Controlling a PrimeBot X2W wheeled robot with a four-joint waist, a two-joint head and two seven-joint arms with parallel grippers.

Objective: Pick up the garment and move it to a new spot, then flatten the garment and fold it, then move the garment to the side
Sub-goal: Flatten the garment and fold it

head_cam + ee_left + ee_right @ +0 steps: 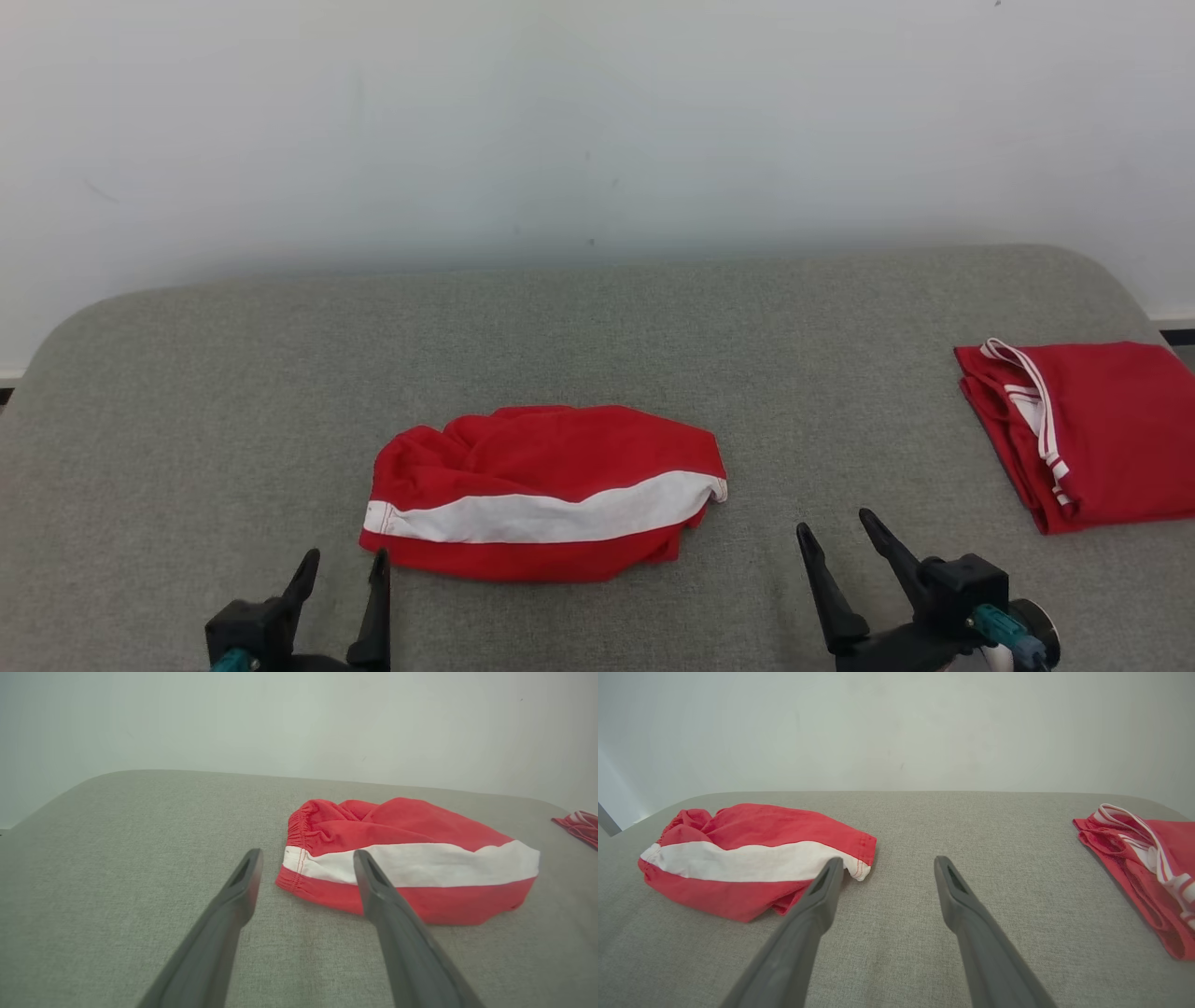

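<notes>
The garment [541, 490] is a pair of red shorts with a broad white stripe, lying rumpled in a heap near the middle front of the grey padded table [597, 308]. It appears again in the left wrist view [406, 858] and the right wrist view [752, 858]. My left gripper [344, 558] stands open just off the heap's near left corner, nothing between its fingers [243, 882]. My right gripper [836, 525] is open too, a short way right of the heap, over bare cloth, its fingers [826, 882] empty.
A second red garment [1083, 429] with thin white trim lies folded at the table's right edge, also in the right wrist view [1148, 868]. A pale wall [597, 121] rises behind the table. Bare grey surface spreads left and behind the heap.
</notes>
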